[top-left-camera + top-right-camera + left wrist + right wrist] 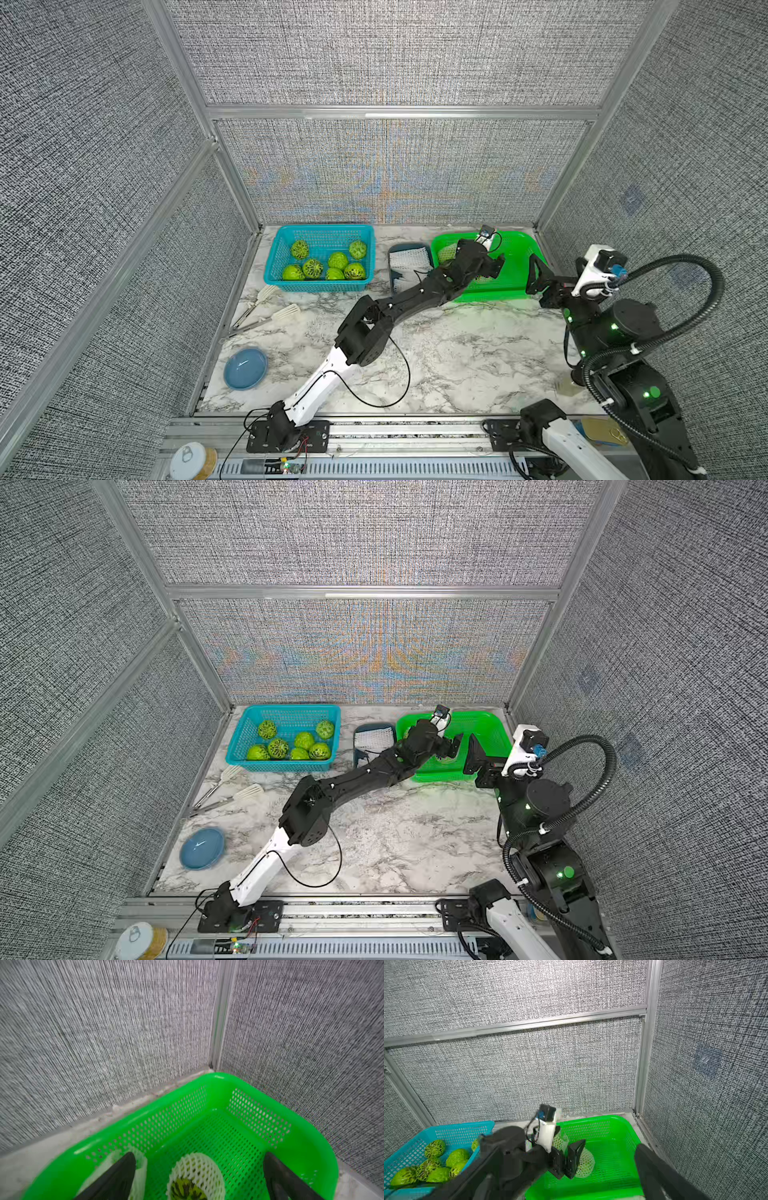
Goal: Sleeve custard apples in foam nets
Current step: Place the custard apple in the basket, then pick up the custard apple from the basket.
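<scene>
My left gripper point(198, 1155) is open above the green basket point(291, 1109). One custard apple in a white foam net point(195, 1169) lies on the basket floor between the spread fingers, touching neither. A second sleeved fruit point(140, 1167) lies partly behind one finger. In both top views the left gripper point(492, 266) point(451, 746) hangs over the basket's middle. My right gripper point(536, 270) point(473, 750) stands open at the basket's right side with nothing in it. Several bare custard apples point(324, 266) fill the blue basket point(320, 230). Spare foam nets point(409, 259) lie in a dark tray.
White slotted tongs point(266, 309) lie on the marble left of centre, with a blue bowl point(246, 368) nearer the front left. The enclosure's back wall and right corner post point(220, 1022) stand close behind the green basket. The left arm point(415, 291) stretches diagonally across the table.
</scene>
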